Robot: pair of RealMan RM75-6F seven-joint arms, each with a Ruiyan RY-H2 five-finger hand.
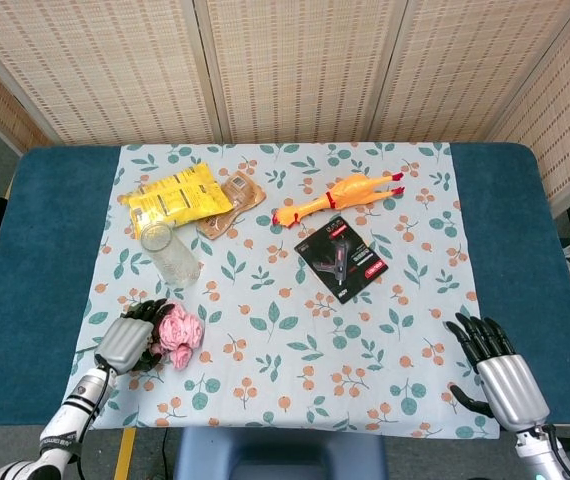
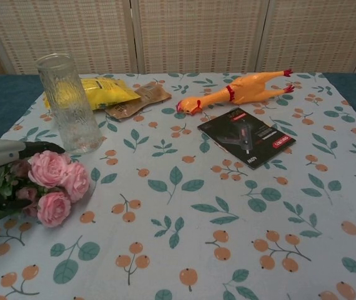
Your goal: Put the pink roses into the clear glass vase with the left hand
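Lying near the table's front left corner: pink roses, blooms turned toward the middle of the floral cloth.
Left hand: dark fingers wrapped around the leafy stems, holding the bunch.
Clear glass vase: upright just behind the roses, apart from them.
Right hand: fingers spread, holding nothing, at the front right edge.
Writing: the black package bears a red label, too small to read; print on the yellow packet is also illegible.
Others: brown pouch, rubber chicken, all beyond the vase.
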